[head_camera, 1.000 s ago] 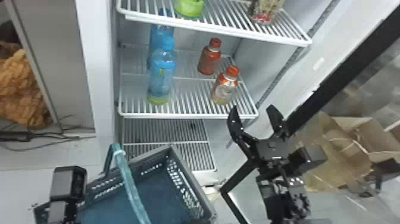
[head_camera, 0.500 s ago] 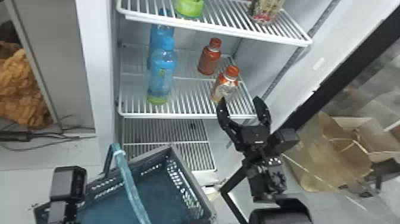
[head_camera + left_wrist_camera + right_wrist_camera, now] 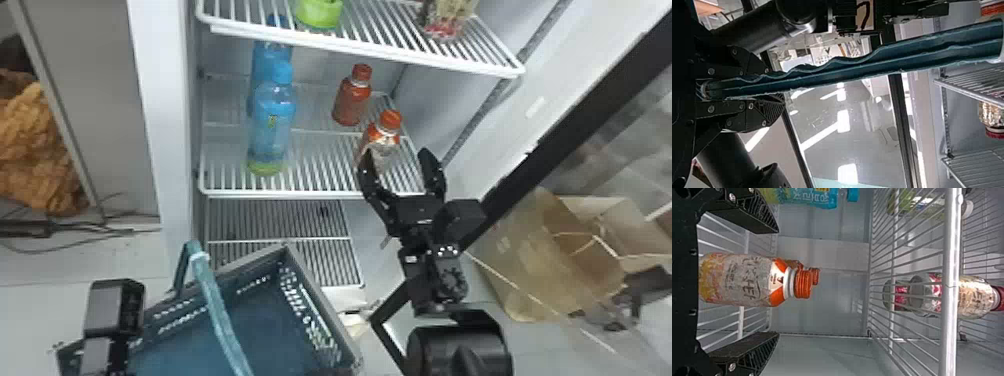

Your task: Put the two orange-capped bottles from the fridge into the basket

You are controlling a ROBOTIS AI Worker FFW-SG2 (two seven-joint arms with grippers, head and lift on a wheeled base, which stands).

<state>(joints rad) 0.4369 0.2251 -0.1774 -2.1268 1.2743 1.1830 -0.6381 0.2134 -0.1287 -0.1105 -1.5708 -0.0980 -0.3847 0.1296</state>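
While the left tool (image 3: 112, 310) clamps a wavy-edged handle (image 3: 828, 75), the right tool (image 3: 397, 155) gapes wide.

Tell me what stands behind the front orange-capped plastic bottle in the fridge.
A second orange-capped, reddish plastic bottle stands farther back on the white wire shelf. In the right wrist view, the front bottle hides most of its body.

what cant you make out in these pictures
- Front orange-capped bottle: base behind a finger of the right gripper, head view.
- Rear orange-capped bottle: body mostly behind the front one, right wrist view.
- Rear blue bottle: lower part behind the front blue bottle, head view.
- Green container: top cut off by the upper edge, head view.
- Basket: near end cut off by the bottom edge, head view.
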